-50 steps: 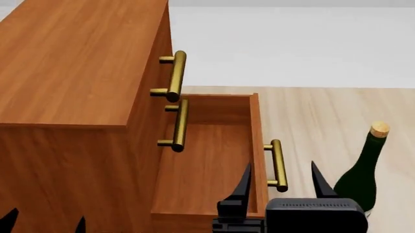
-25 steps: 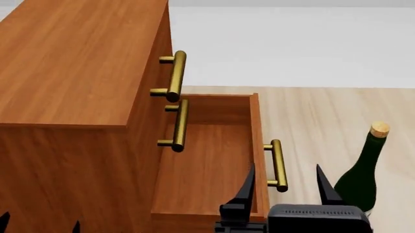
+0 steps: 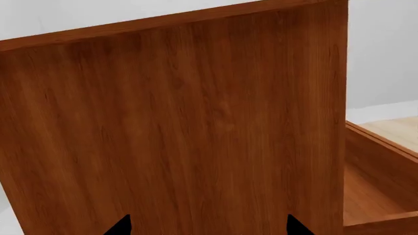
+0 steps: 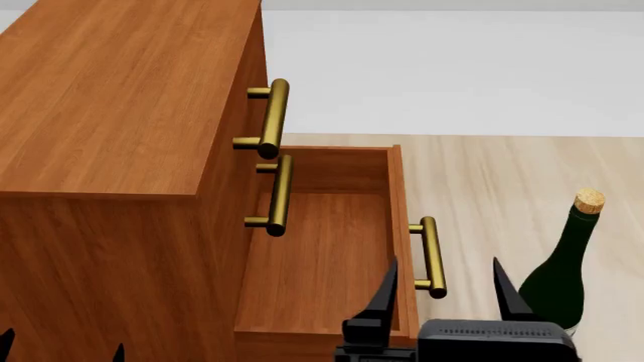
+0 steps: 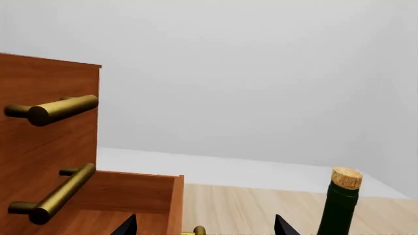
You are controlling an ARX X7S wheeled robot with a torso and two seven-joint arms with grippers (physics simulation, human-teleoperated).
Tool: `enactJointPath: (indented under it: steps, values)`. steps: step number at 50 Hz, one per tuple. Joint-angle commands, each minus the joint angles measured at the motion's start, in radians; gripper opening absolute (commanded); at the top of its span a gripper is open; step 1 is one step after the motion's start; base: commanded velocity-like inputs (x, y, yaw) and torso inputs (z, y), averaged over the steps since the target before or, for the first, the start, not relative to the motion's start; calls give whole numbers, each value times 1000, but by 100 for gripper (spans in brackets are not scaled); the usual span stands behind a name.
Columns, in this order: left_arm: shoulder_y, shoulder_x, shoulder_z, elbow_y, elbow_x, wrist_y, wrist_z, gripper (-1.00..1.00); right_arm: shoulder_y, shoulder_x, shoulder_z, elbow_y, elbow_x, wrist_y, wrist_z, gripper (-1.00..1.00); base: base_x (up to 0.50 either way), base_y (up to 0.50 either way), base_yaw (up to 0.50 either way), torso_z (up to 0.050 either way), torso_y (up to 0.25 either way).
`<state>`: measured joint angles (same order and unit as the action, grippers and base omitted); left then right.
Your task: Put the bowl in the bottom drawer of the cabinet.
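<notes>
The bowl is out of view in every frame. The reddish-brown cabinet (image 4: 121, 98) fills the left of the head view. Its bottom drawer (image 4: 322, 256) is pulled out, and its plain wood interior holds nothing. My right gripper (image 4: 444, 288) is open, with its black fingertips on either side of the drawer's brass handle (image 4: 430, 255); nothing is held. In the right wrist view the right gripper (image 5: 204, 227) shows only its tips, with the handle's end (image 5: 197, 230) between them. My left gripper (image 4: 62, 348) is open, low beside the cabinet's side (image 3: 196, 122).
A dark green wine bottle (image 4: 560, 279) with a cork stands on the light wood floor to the right of my right gripper, also seen as a bottle (image 5: 339, 208) in the right wrist view. Two upper drawer handles (image 4: 270, 121) stick out above the open drawer.
My right gripper has shifted slightly right and lower in the head view. The left gripper's tips have sunk a little toward the bottom edge. The drawer has not moved.
</notes>
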<state>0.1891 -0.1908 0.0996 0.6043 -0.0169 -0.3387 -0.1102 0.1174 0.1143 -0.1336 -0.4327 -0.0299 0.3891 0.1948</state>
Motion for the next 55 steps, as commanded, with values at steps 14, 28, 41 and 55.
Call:
enactJointPath:
  steps: [14, 28, 41, 55]
  values:
    - [0, 55, -54, 0, -14, -13, 77, 100, 12, -17, 62, -64, 1, 96, -59, 100, 0, 0, 0, 0, 0]
    - [-6, 44, -47, -9, -26, -9, 60, 100, 19, 61, 180, -273, 43, 404, -67, 100, 0, 0, 0, 0, 0]
    - [-5, 33, -41, -9, -36, -5, 48, 100, 38, 128, 288, -414, 45, 666, -71, 100, 0, 0, 0, 0, 0]
    - [-6, 21, -41, -24, -54, 13, 41, 100, 67, 182, 424, -431, 52, 853, -94, 100, 0, 0, 0, 0, 0]
